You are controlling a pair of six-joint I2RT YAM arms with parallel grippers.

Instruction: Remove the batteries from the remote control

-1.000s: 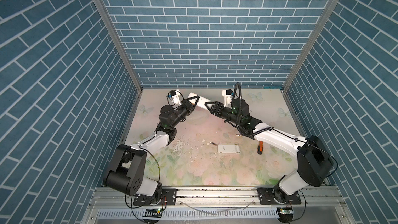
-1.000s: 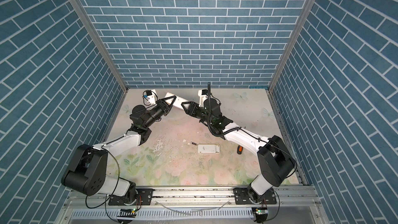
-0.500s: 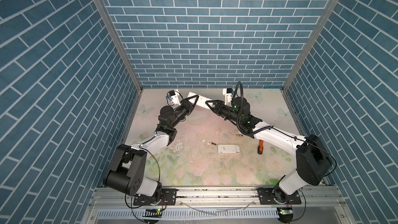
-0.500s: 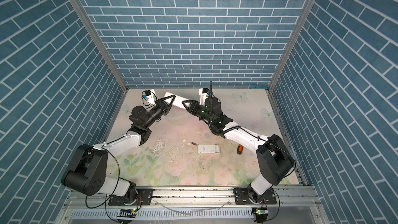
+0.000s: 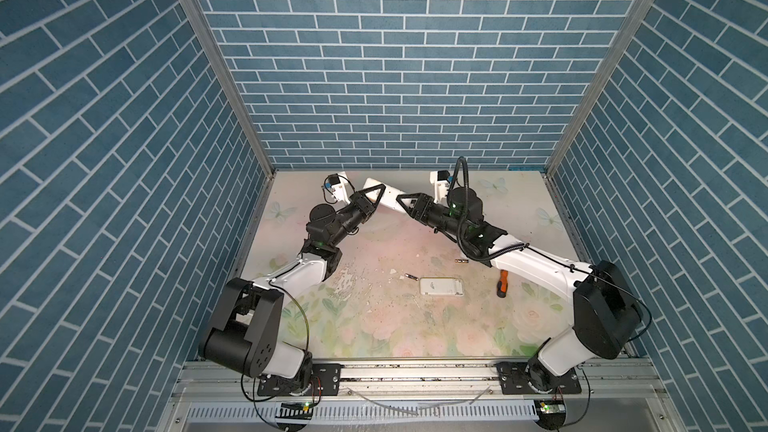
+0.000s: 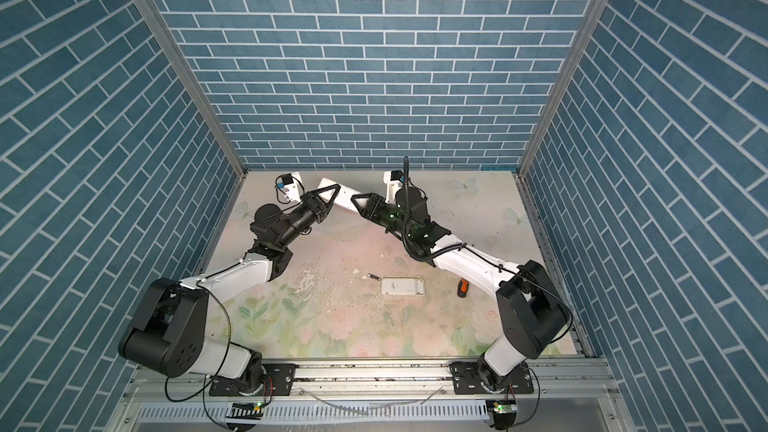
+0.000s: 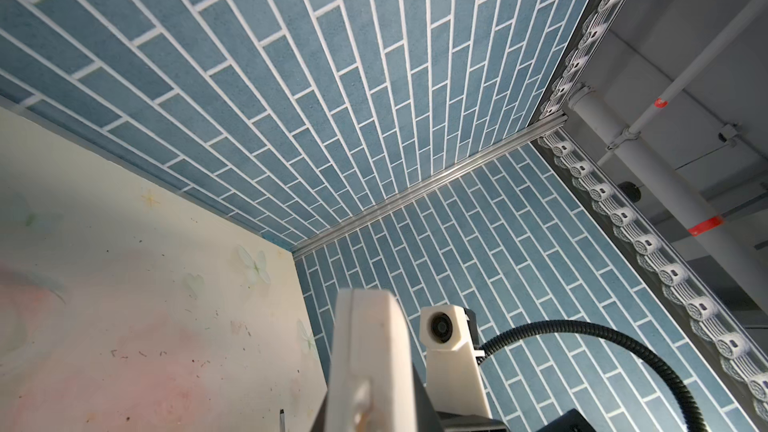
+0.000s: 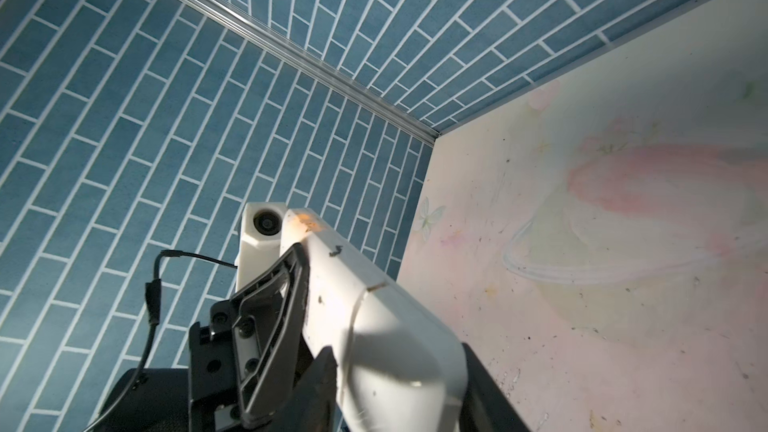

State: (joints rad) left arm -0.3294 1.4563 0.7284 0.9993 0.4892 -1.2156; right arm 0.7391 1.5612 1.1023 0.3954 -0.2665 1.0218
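Note:
The white remote control (image 5: 384,196) (image 6: 344,196) hangs in the air over the back of the table, between both arms. My left gripper (image 5: 371,198) (image 7: 370,417) is shut on one end of it. My right gripper (image 5: 404,204) (image 8: 399,388) is still part open around the other end, one dark jaw to each side of the remote control (image 8: 365,297). In the left wrist view the remote control (image 7: 365,359) shows edge-on. Two batteries lie loose on the table, one (image 5: 411,277) (image 6: 373,276) beside a white flat piece and another (image 5: 460,261) near my right forearm.
A white flat rectangular piece (image 5: 441,286) (image 6: 403,286) lies mid-table. An orange-handled screwdriver (image 5: 500,280) (image 6: 462,288) lies to its right, under my right forearm. Blue brick walls close the back and both sides. The floral table (image 5: 374,326) is scuffed in the middle.
The right gripper has closed a little way around the remote's end. The left arm and the things on the table have not moved.

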